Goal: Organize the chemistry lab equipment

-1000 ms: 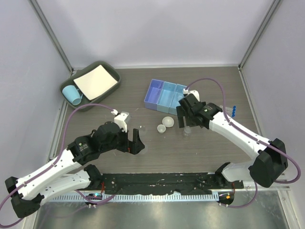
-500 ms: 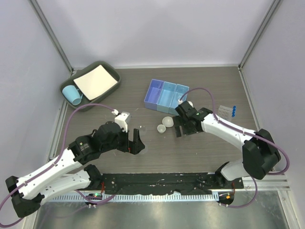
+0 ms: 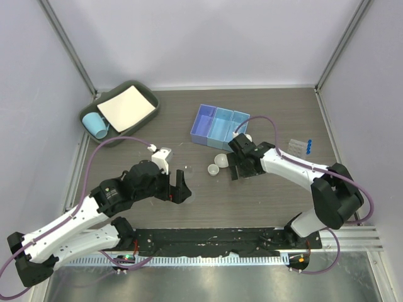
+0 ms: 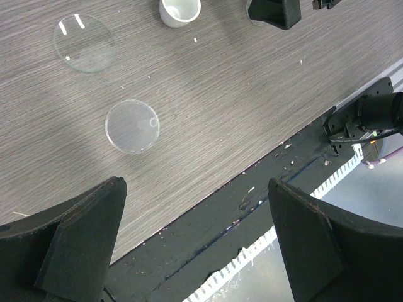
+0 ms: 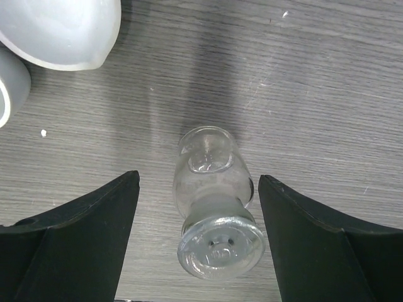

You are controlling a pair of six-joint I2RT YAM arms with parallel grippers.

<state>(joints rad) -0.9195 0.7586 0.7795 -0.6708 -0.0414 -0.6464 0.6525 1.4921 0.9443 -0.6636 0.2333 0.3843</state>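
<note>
Right gripper (image 3: 243, 169) was low near the middle of the bench (image 3: 271, 207), just on the near side of the light-blue divided box (image 3: 218, 124). Its jaws were apart, one finger on each side of the flask (image 5: 214, 201). The wrist view showed bare wood between the glass and both fingers: no contact, nothing clamped. The flask was small and clear. Couldn't tell if it stood upright or lay on its side. Two whitish dishes (image 3: 222, 160) (image 3: 213, 170) sat just left of that gripper, close together. Whether they touched each other wasn't clear.

Left gripper (image 4: 195, 189) hung over the near-left part of the bench, close to the near edge. Jaws were wide apart and held nothing. Two clear discs (image 4: 84, 43) (image 4: 131, 126) lay flat on the wood just beyond it, near each other but not touching. Neither was between the fingers.

Blue-capped tubes (image 3: 307, 145) lay near the right edge, well apart from both grippers. Something clear lay right beside them, too small to make out.

Grey tray (image 3: 130, 83) sat in the far-left corner with a white sheet (image 3: 126, 107) and a light-blue cup (image 3: 96, 126) inside it. The divided box sat toward the far edge, about midway across.
</note>
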